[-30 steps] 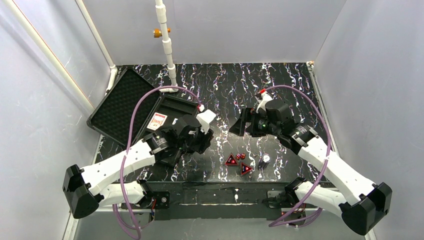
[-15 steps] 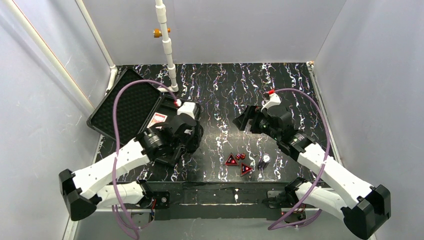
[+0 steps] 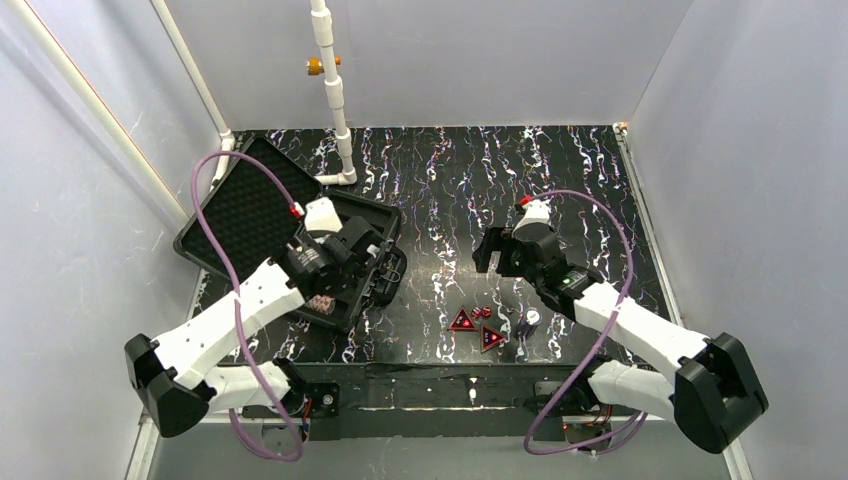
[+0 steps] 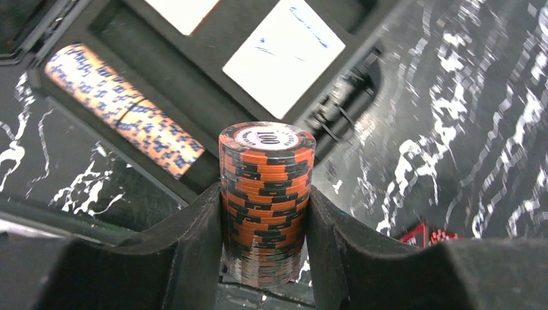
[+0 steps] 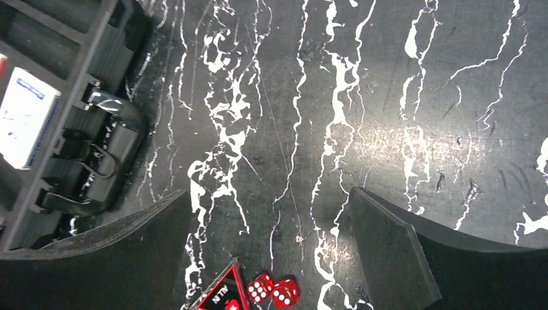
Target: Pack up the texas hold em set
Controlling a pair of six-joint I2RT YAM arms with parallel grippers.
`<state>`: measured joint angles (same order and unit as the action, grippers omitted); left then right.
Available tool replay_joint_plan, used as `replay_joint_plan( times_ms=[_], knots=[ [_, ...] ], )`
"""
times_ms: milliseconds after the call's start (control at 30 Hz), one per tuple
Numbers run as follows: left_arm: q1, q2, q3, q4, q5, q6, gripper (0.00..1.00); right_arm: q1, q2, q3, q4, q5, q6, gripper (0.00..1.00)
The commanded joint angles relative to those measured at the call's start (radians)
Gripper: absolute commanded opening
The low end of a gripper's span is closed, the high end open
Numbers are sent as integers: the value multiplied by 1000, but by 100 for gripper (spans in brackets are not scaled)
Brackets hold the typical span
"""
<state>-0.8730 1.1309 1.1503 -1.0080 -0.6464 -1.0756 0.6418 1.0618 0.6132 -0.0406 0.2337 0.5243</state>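
I find the left jaws clamped on an upright orange-and-black chip stack [image 4: 266, 161], held above the near edge of the open black case [image 3: 240, 210]. In the case lie a blue-and-orange chip row [image 4: 123, 119] and a card deck [image 4: 284, 55]. The right jaws stand wide and hold nothing above the desk [image 5: 388, 97]. Two red dice [image 5: 274, 290] and a red triangle [image 5: 223, 294] lie nearby.

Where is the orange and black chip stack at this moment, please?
In the left wrist view, the chip stack sits clamped in the left tool over the open case, near a chip row lying in its slot.
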Motion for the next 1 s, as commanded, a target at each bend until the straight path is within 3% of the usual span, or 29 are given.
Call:
replay_joint_plan(
  times_ms=[0,233,533,967],
  knots=[
    [137,10,11,-67,-41,-134,0,2,62,-38,189,5,-41,98],
    [275,16,-69,25,10,-102,0,2,84,-100,295,-60,-65,98],
    [413,97,-125,134,68,-97,0,2,130,-80,294,-100,-79,98],
    [514,227,-151,178,40,-205,0,2,123,-97,318,-135,-89,98]
  ],
)
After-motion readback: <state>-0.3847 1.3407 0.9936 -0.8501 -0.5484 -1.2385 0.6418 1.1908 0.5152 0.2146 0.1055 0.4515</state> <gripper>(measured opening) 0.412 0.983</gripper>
